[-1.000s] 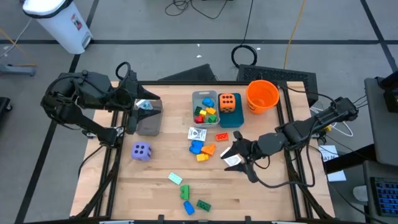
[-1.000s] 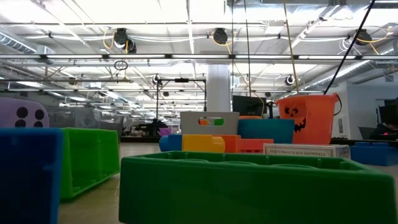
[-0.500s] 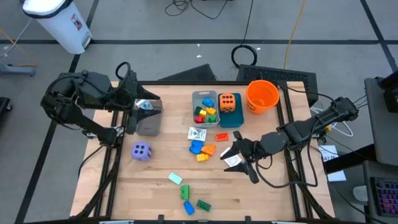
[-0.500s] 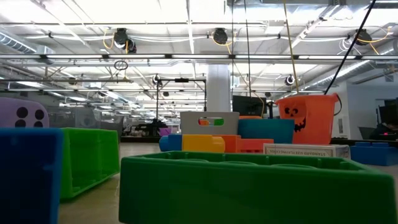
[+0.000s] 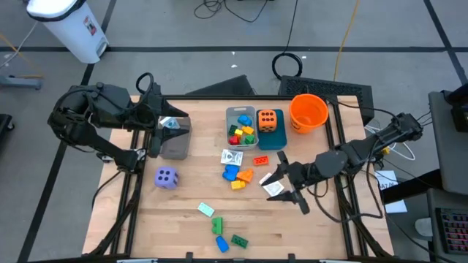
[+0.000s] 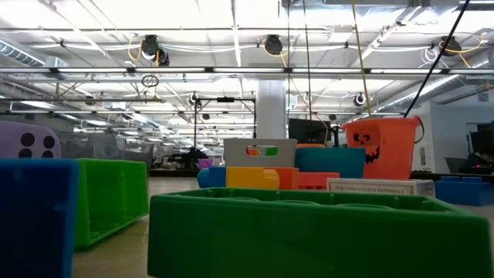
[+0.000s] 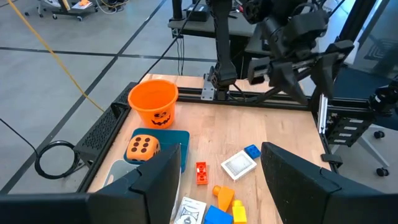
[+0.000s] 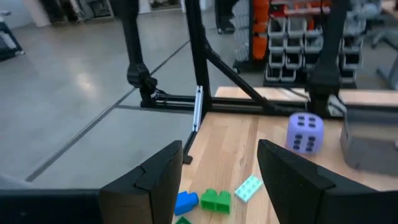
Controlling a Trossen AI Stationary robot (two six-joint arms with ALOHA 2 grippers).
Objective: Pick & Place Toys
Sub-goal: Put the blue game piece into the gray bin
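White packet (image 5: 273, 188) on table, right end effector (image 5: 287, 184) open over it.

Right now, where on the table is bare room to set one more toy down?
Bare wood lies between the purple die and the white packet, and along the front right, below the right hand. It is crowded around the grey bin, and the green bricks fill the front middle.

Orange bucket (image 5: 308, 112) upper right of centre; grey bin (image 5: 240, 115) and teal bin (image 5: 271, 139) just left; white container (image 5: 69, 25) top left.
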